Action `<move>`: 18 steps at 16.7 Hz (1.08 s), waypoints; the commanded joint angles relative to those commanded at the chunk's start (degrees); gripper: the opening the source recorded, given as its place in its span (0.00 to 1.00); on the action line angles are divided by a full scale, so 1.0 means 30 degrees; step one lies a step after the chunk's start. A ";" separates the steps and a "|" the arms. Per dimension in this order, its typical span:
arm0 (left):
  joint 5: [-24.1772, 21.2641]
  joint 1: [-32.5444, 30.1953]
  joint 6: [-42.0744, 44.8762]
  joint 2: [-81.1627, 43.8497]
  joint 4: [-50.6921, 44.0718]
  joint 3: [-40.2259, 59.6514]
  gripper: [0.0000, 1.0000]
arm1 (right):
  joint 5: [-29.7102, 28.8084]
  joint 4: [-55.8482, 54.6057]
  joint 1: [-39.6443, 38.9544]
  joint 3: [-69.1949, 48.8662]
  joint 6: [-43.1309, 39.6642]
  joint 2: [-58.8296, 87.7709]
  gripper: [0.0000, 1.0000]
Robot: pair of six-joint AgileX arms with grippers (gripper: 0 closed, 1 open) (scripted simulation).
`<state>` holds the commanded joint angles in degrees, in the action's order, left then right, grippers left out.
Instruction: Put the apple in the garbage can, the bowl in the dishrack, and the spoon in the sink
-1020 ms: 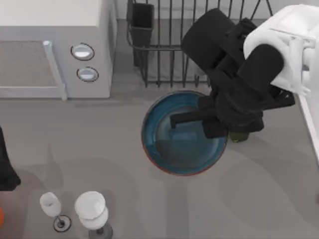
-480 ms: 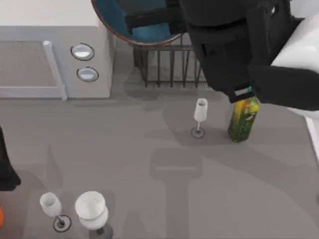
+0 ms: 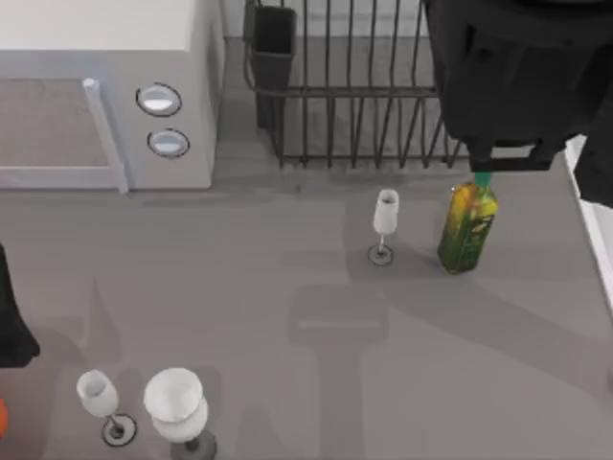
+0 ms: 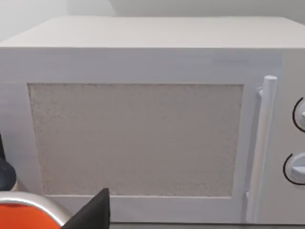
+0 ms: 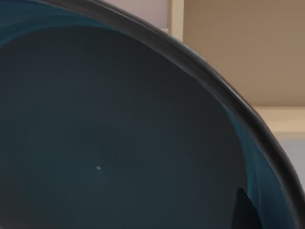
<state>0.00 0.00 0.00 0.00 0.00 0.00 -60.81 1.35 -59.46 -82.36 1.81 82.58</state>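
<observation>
Left gripper (image 3: 11, 331) sits parked at the table's left edge, facing the microwave (image 3: 105, 96); whether it is open I cannot tell. Two wine glasses (image 3: 175, 398) stand near it on the plain grey table (image 3: 287, 316). Further right, the right gripper (image 5: 240, 214) hangs above the dishrack (image 3: 354, 96), seemingly clamped on the bowl (image 5: 105, 143), one finger (image 5: 244, 212) inside the rim, probably for lowering between the prongs. A beige wall lies beyond.
</observation>
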 joint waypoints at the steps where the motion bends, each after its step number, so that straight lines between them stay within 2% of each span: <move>1: 0.0000 0.0000 0.0000 0.0000 0.0000 0.0000 1.00 | 0.0000 0.0000 0.0000 0.0000 0.0000 0.0000 0.00; 6: 0.0000 0.0000 0.0000 0.0000 0.0000 0.0000 1.00 | 0.0763 -0.1285 0.0875 0.0075 0.0043 0.1358 0.00; 14: 0.0000 0.0000 0.0000 0.0000 0.0000 0.0000 1.00 | 0.5582 -1.0990 0.5773 0.1392 -0.0242 0.9123 0.00; 18: 0.0000 0.0000 0.0000 0.0000 0.0000 0.0000 1.00 | 0.7427 -1.3666 0.7611 0.1954 -0.0263 1.1378 0.00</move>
<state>0.00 0.00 0.00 0.00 0.00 0.00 -38.53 -39.65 -36.63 -76.50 1.02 116.71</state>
